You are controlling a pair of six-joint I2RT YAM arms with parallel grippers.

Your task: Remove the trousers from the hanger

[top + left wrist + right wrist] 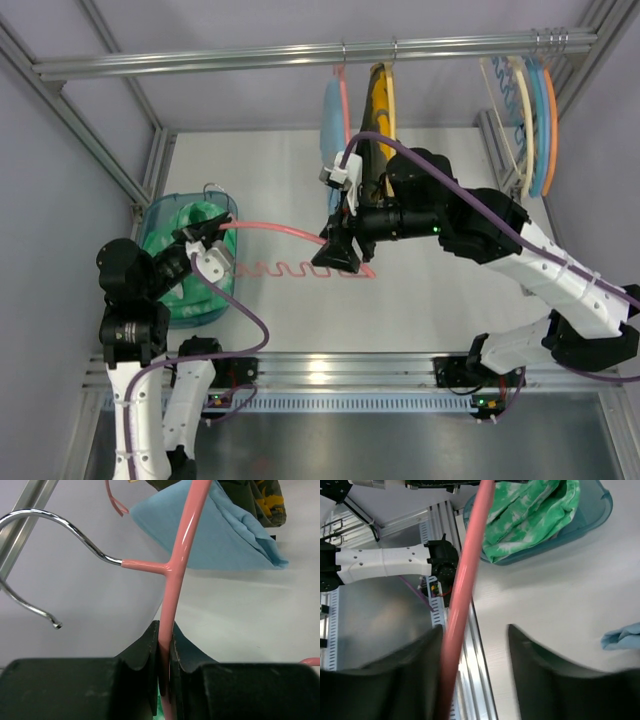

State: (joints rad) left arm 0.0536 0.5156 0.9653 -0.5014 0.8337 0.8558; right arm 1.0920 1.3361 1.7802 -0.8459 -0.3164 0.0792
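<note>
Nearest to the arm bases, at about eight o'clock on the white table top (440, 300), the left gripper (164, 632) is seen with its jaws closed tight on the thin salmon-pink plastic hanger (280, 230), clamped on the sloping arm just below the junction where the metal hook (55, 527) is joined. Just beside that gripper, at nine o'clock, the green soft trousers with pale whitish mottled patches (530, 515) are bunched inside a teal translucent plastic bin (592, 510), fully off the hanger and not touching it. The hanger is held bare above the table, its upper arm stretched toward three o'clock and its wavy lower bar (300, 270) shown on the near side. Near the table's middle, the right gripper (472, 630) is placed around the hanger's arm with its jaws spread wide; the pink bar is passed between the fingers close against one of them, and nothing is gripped. Farthest away, at twelve o'clock, a light blue garment (225, 540) and a yellow-and-black patterned garment (380, 110) are hung side by side from an aluminium rail (200, 62), and at two o'clock cream, blue and orange hangers (535, 110) are crowded together on the same rail.
</note>
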